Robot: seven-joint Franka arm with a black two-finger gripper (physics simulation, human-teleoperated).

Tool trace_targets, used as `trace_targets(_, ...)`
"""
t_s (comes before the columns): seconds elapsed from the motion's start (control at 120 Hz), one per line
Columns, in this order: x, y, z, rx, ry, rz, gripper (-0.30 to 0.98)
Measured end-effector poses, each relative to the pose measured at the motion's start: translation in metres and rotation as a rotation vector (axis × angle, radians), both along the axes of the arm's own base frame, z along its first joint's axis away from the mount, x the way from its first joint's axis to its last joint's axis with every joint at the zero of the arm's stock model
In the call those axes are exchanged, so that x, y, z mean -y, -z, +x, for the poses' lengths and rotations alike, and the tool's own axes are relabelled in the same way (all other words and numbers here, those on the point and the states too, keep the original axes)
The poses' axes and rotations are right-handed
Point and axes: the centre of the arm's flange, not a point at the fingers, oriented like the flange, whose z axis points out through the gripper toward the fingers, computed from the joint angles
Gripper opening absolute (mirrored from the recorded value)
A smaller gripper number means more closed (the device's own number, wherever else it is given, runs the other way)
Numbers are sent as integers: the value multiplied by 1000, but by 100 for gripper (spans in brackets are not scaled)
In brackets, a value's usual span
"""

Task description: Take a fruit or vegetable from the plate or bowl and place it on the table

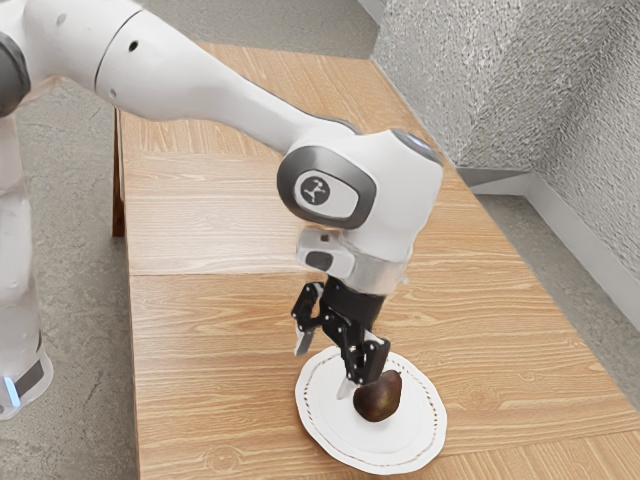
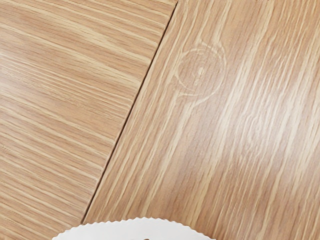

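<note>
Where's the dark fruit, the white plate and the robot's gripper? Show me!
Dark fruit (image 1: 379, 400): exterior view, on the middle of its rounded body.
White plate (image 1: 431, 422): exterior view, on its rim.
Gripper (image 1: 322, 373): exterior view, in the gap midway between its two open fingertips.

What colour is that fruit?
The fruit is dark reddish brown, seen best in the exterior view.

My gripper (image 1: 323, 367) is black, the fruit (image 1: 379, 401) dark brown, the plate (image 1: 335, 428) white, the worktop (image 1: 205, 350) light brown with wavy lines.
</note>
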Motion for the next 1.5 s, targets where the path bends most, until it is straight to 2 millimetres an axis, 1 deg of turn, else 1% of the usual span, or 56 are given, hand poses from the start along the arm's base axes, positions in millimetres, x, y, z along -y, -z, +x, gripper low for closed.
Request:
trace_targets(0.117,23,0,-10,40,143,-38,69)
trace_targets(0.242,41,-3,-16,103,253,-80,69)
trace_targets(0.392,63,10,-8,160,344,-131,69)
trace_targets(0.425,64,12,-3,175,355,-137,69)
trace_targets(0.458,60,13,5,191,354,-139,69)
trace_targets(0.5,49,13,18,216,340,-136,69)
trace_targets(0.567,25,12,40,257,308,-122,69)
trace_targets(0.617,11,11,52,284,292,-110,69)
trace_targets(0.8,-13,9,69,339,287,-64,69)
trace_targets(0.85,-24,6,72,336,277,-45,69)
trace_targets(0.908,-50,-8,73,324,244,-7,69)
trace_targets(1.017,-100,-20,79,309,193,83,69)
trace_targets(1.1,-140,-19,88,284,158,142,69)
trace_targets(1.175,-172,-4,98,224,123,168,69)
trace_targets(1.275,-213,4,103,155,60,172,69)
trace_targets(1.342,-240,5,105,126,8,171,69)
trace_targets(1.383,-257,-4,108,123,-64,174,69)
trace_targets(1.45,-284,-30,109,86,-276,204,69)
trace_targets(1.5,-302,-34,107,4,-480,203,69)
